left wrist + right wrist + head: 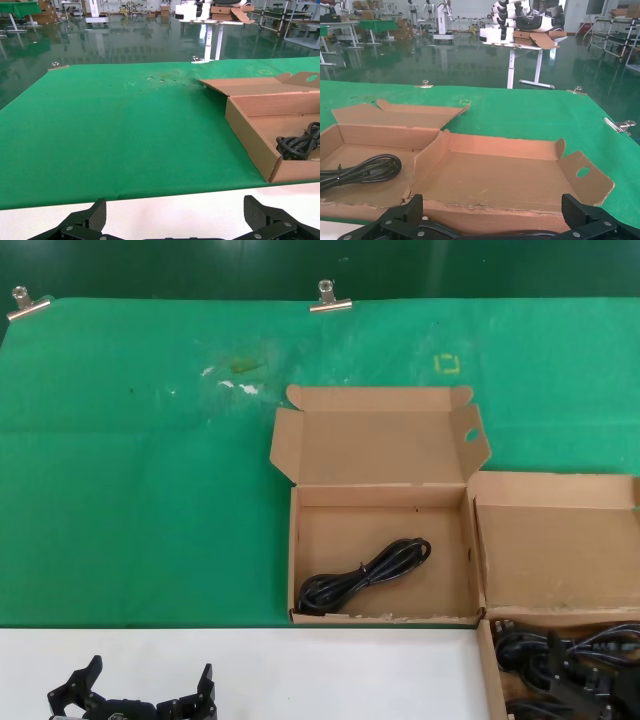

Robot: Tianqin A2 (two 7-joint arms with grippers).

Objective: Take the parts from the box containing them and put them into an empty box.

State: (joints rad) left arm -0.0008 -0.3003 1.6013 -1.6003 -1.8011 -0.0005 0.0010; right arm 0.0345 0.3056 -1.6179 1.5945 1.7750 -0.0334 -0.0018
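Observation:
A brown box point(294, 550) stands mid-table, its lid flap point(470, 435) pierced by a round hole. One black cable point(365, 575) lies in it, also seen in the left wrist view point(300, 145) and the right wrist view point(360, 170). A second brown box point(484, 665) at the front right holds several black cables point(525, 648). Its lid point(560, 540) lies open; the right wrist view shows a holed flap point(582, 172) on it. My right gripper point(590, 680) is open, low over those cables point(520, 234), holding nothing. My left gripper point(135, 695) is open and empty over the white table edge.
Green cloth point(150, 490) covers the table, held by metal clips point(330, 298) at the far edge. A bare white strip point(300, 670) runs along the front. A small yellow mark point(448, 363) lies behind the boxes. The two boxes stand side by side, touching.

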